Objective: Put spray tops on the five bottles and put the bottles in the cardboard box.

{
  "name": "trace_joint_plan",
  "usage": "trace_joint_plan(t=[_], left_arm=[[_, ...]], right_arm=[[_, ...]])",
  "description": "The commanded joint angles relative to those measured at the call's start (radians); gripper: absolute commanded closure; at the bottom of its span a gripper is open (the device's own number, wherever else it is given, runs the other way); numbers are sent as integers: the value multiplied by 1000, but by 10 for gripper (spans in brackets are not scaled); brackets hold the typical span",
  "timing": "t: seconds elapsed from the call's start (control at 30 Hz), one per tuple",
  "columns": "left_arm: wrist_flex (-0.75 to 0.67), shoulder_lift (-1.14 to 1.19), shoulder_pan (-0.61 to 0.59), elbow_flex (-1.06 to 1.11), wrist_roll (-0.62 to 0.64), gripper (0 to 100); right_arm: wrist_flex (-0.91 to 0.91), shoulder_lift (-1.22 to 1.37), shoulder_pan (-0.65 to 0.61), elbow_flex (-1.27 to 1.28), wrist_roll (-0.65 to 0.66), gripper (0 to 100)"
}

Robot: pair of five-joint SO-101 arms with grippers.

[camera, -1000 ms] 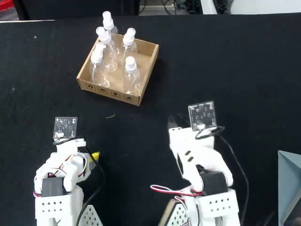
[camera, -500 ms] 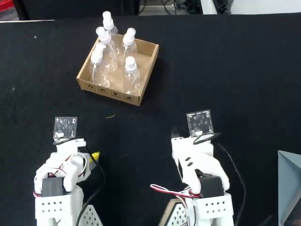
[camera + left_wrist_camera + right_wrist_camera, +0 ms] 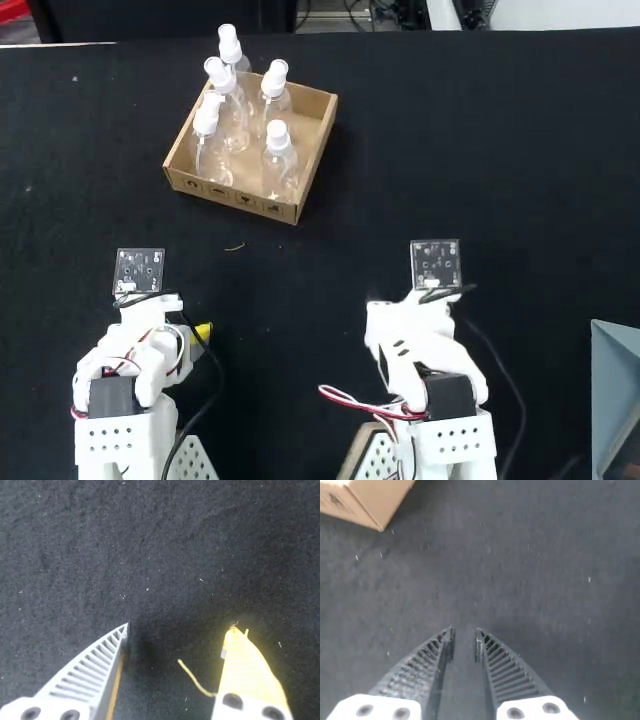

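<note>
The cardboard box stands at the back left of the black table, and one corner of the box is in the right wrist view. Several clear bottles stand upright inside it, each with a white spray top, such as the front bottle and the back one. The left arm is folded back at the near left. My left gripper is open over bare cloth, one finger white and one yellow. The right arm is folded at the near centre. My right gripper shows a narrow gap and holds nothing.
A grey-blue object juts in at the near right edge. A small thread lies on the cloth between the box and the left arm. A yellow strand hangs by the yellow finger. Black cloth stretches wide to the right of the box.
The right arm has drawn back toward its base, away from the box, and its wrist has turned slightly right. The left arm, box and bottles have not moved.
</note>
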Motion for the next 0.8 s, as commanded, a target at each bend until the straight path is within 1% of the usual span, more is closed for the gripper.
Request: trace_joint_plan(t=[0.0,0.07,0.77], left_arm=[[8,-9,4,25,-9,725],[8,-9,4,25,-9,725],[8,-9,4,25,-9,725]], right_arm=[[109,-88,29,-4,-11,980],[181,-91,29,-4,-17,979],[178,-97,28,-4,-12,980]])
